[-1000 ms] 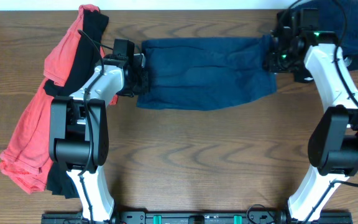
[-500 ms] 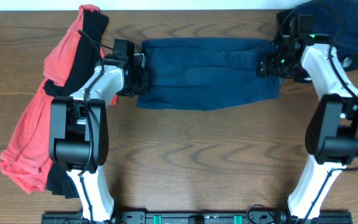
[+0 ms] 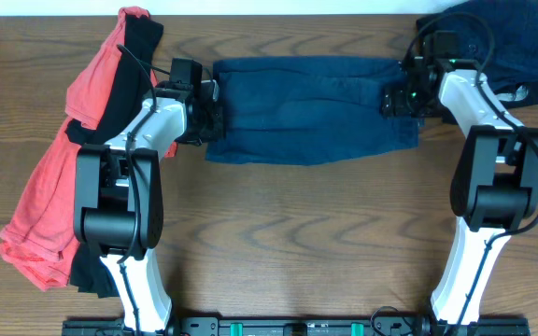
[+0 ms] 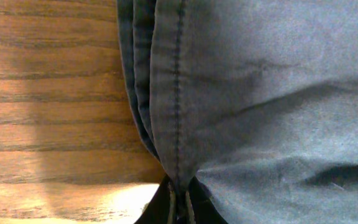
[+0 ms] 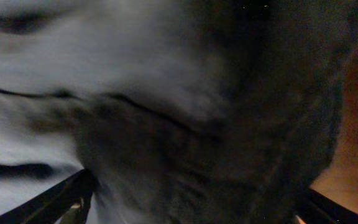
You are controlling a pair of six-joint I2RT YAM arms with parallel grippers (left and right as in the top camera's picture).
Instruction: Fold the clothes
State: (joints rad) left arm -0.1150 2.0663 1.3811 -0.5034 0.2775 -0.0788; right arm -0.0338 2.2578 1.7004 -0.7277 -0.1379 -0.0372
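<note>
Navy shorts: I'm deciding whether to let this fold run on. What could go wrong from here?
Left fingers pinch only the thin layered hem of the navy shorts; a layer may slip out. Right fingers stand open over the creased right end and might catch one layer, skewing the fold. The dark pile close by could get dragged along.

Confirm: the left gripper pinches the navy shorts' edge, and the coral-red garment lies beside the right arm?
No: the overhead view shows the coral-red garment beside the left arm. The left gripper does pinch the navy shorts at their edge.
</note>
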